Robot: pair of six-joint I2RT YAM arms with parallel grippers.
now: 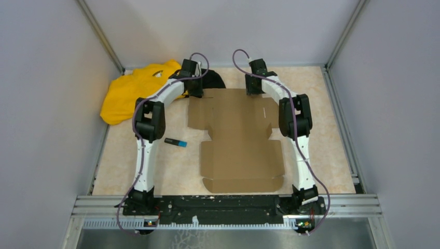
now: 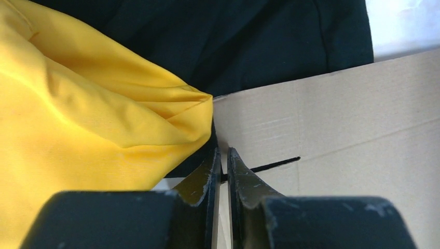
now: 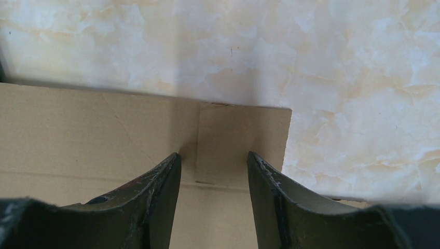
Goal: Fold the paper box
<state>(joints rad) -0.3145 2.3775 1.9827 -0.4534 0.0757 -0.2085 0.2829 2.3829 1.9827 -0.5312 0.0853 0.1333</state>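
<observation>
Evidently light, stiff brown die-cut cardboard sheet (image 1: 241,140); grab flap edges. Left hand (image 2: 223,152) clenched at far corner, right hand (image 3: 214,154) released.

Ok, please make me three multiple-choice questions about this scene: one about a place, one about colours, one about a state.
1. Where does the black-and-blue stick lie?
A) left of the box
B) on top of the box
C) against the right wall

2. Which colours do the two cloths have?
A) red and white
B) yellow and black
C) green and blue

3. How is the right hand?
A) shut on a cloth
B) out of view
C) open over the box

Answers:
1 A, the top view shows it left of the box's edge.
2 B, the yellow cloth and the black cloth lie at the far side.
3 C, its wrist view shows the jaws apart above a cardboard tab.
</observation>
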